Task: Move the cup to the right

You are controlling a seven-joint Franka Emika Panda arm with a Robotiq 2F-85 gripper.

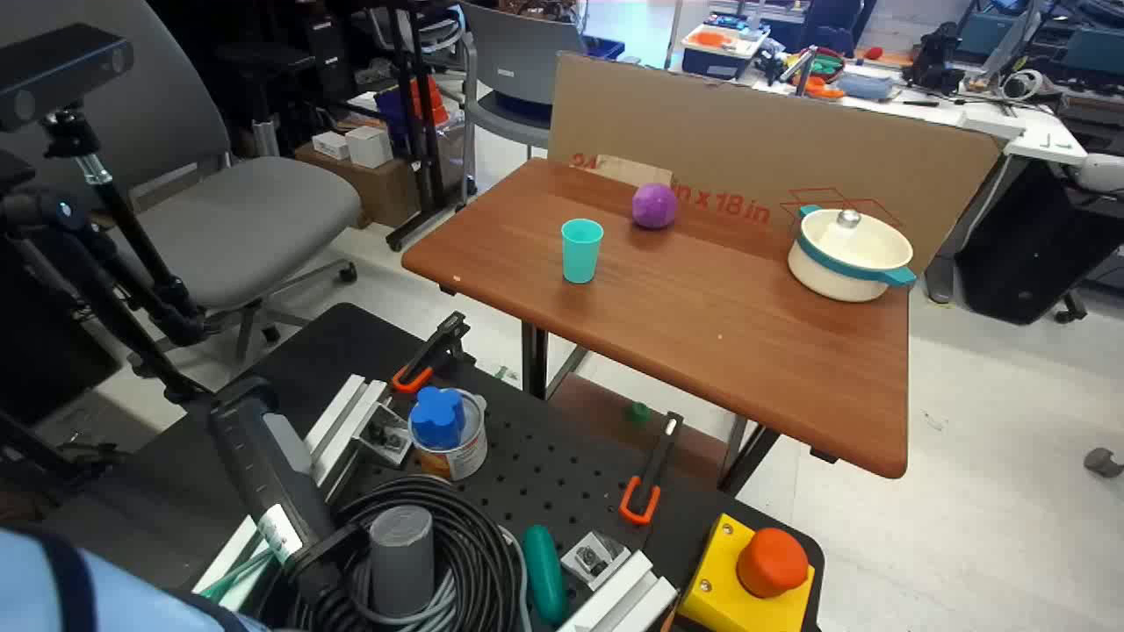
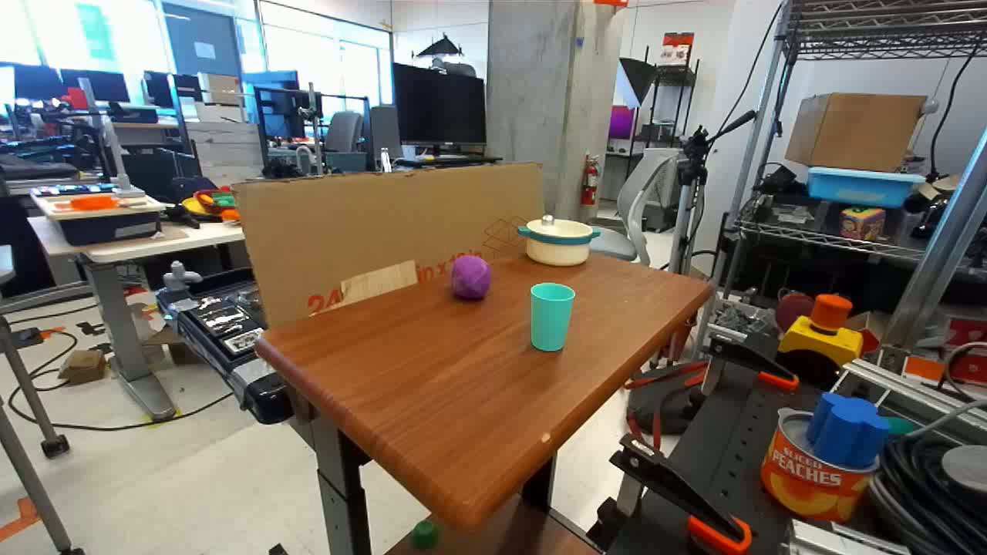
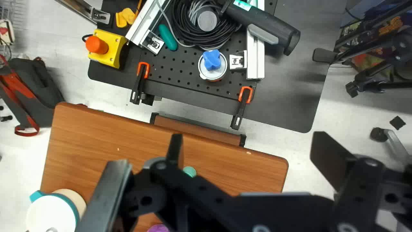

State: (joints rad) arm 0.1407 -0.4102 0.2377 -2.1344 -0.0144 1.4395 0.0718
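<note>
The teal cup point(image 1: 581, 251) stands upright on the brown table point(image 1: 702, 325). It also stands there in an exterior view point(image 2: 551, 317). In the wrist view only part of the cup point(image 3: 190, 171) shows, beside the left finger; the gripper's body hides the rest. My gripper point(image 3: 247, 138) is wide open with nothing between its fingers. It is high above the table, apart from the cup. The gripper is out of view in both exterior views.
A purple round object point(image 1: 654, 206) and a white lidded pot point(image 1: 850, 253) with teal handles stand on the table. A cardboard sheet point(image 1: 746, 140) stands along its far edge. A black pegboard bench point(image 1: 536, 474) with clamps, a can point(image 1: 461, 448) and cables stands alongside.
</note>
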